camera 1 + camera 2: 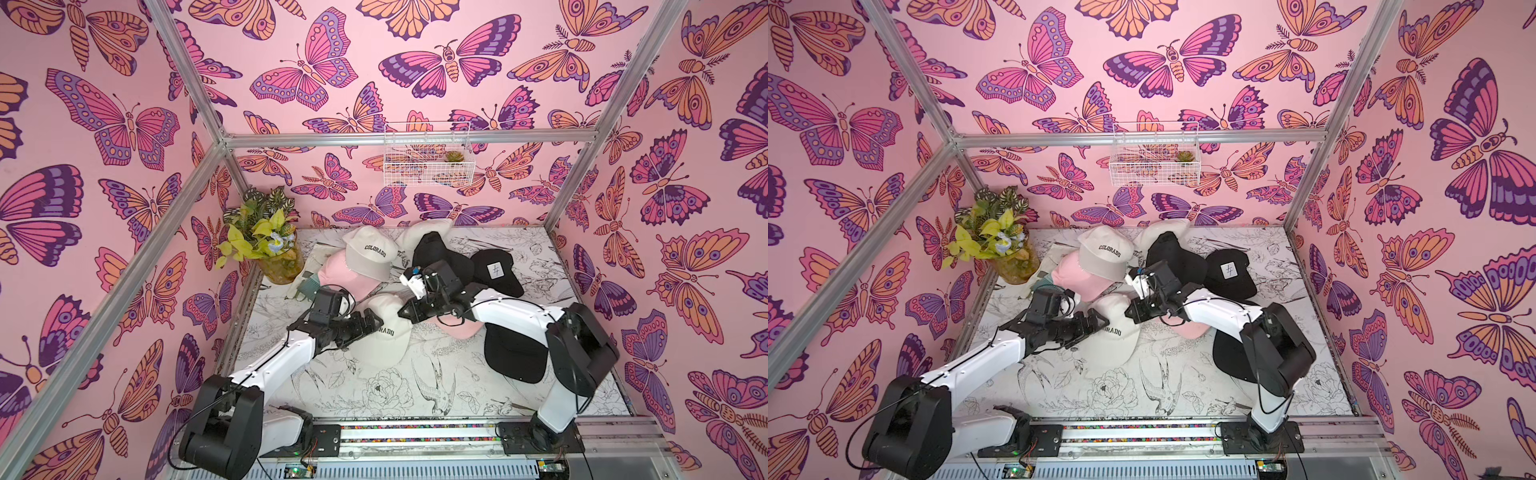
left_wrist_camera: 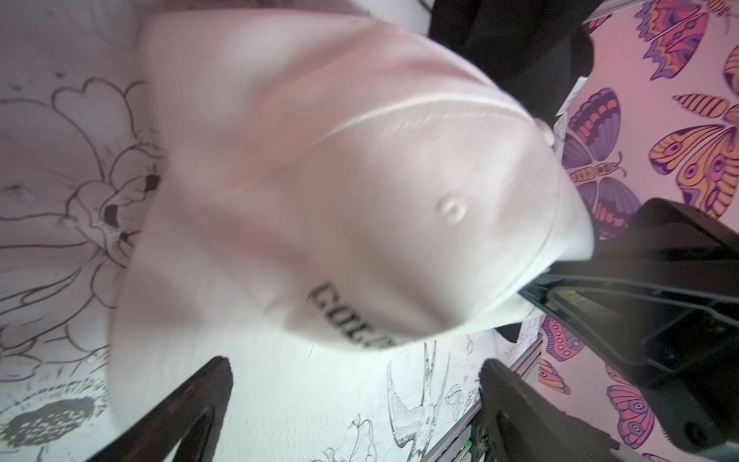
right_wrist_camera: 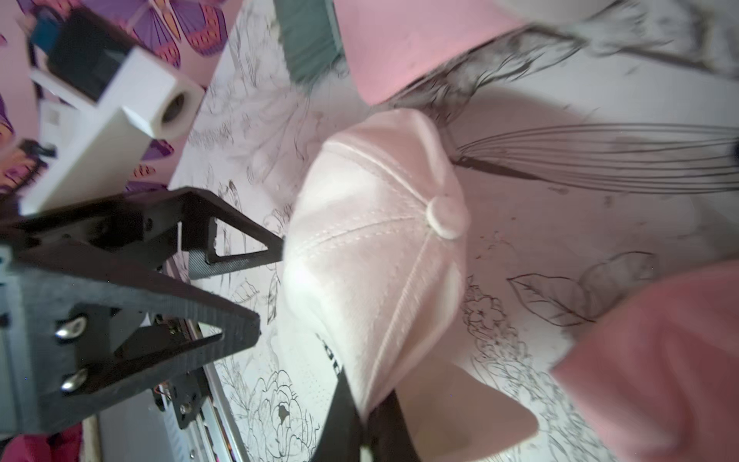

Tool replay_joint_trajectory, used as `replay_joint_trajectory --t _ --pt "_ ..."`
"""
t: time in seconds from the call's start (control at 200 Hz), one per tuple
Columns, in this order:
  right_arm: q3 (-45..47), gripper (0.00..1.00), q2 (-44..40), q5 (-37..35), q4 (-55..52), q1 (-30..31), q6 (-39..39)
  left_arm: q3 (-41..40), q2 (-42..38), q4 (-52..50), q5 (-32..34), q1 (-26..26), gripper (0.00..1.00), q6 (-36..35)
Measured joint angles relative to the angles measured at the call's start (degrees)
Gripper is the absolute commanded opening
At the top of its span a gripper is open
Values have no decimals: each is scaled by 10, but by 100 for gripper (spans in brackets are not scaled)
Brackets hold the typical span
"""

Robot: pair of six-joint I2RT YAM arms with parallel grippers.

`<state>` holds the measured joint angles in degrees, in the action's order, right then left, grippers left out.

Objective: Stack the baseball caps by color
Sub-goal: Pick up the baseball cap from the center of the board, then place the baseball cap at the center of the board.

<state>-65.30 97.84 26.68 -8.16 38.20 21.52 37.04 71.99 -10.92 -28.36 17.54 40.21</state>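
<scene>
The flower-printed table (image 1: 374,399) bears scattered baseball caps (image 1: 513,357), a plant vase (image 1: 282,266) and a teal brush (image 1: 309,286)

Pink butterfly-papered walls (image 1: 374,62) enclose a floral-sketched table (image 1: 374,395).

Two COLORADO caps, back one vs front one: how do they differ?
Back COLORADO cap overlaps a pink cap, untouched; front COLORADO cap is pinched by the right gripper. Back lettering shows fully; front lettering is partly hidden by the left gripper. Both cream, black lettering.
</scene>
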Motion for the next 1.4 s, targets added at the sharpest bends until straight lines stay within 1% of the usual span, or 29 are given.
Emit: replay_joint_trajectory --t 0.115,0.195,0.26,0.421,0.596,0.806,0.946,1.021,1.076,1.116,1.151,1.171,1.196,1.232,1.252,1.307,1.322,1.332,1.397 --pt "37 0 -60 -3 64 -49 44 10 -13 43 -9 -7 99 39" --pt "69 0 -96 -9 134 -79 98 10 -17 91 -20 -16 99 80" --pt "89 0 -114 -18 184 -91 137 10 -17 131 -23 -23 99 113" --pt "130 0 -138 -40 282 -94 210 10 -8 221 -38 -34 99 176" --pt "178 0 -145 -38 411 -94 292 5 68 339 -76 -37 99 247" --pt "210 0 -143 -19 523 -94 348 5 101 415 -103 -36 100 289" --pt "221 0 -136 1 572 -94 368 14 133 473 -124 -32 82 314" --pt "223 0 -133 12 582 -94 372 20 147 497 -137 -31 76 320" --pt "224 0 -133 20 582 -94 372 28 153 507 -146 -30 63 324" --pt "224 0 -133 28 581 -94 372 35 155 512 -153 -30 47 322" --pt "225 8 -133 34 581 -94 372 42 156 515 -157 -29 32 320" --pt "226 18 -133 37 580 -94 371 46 156 517 -160 -29 24 320" --pt "226 34 -134 40 577 -94 369 51 157 518 -164 -29 16 318" --pt "227 60 -138 43 568 -96 368 58 158 521 -168 -29 5 315" --pt "229 70 -141 44 561 -97 366 61 158 520 -169 -30 0 313" --pt "235 90 -156 50 538 -104 359 67 159 523 -174 -31 0 306" --pt "236 98 -160 52 532 -106 358 68 159 522 -175 -31 0 304" --pt "237 100 -163 54 526 -108 356 69 159 522 -176 -31 0 303" --pt "245 99 -188 62 494 -132 352 71 158 520 -188 -34 0 295"
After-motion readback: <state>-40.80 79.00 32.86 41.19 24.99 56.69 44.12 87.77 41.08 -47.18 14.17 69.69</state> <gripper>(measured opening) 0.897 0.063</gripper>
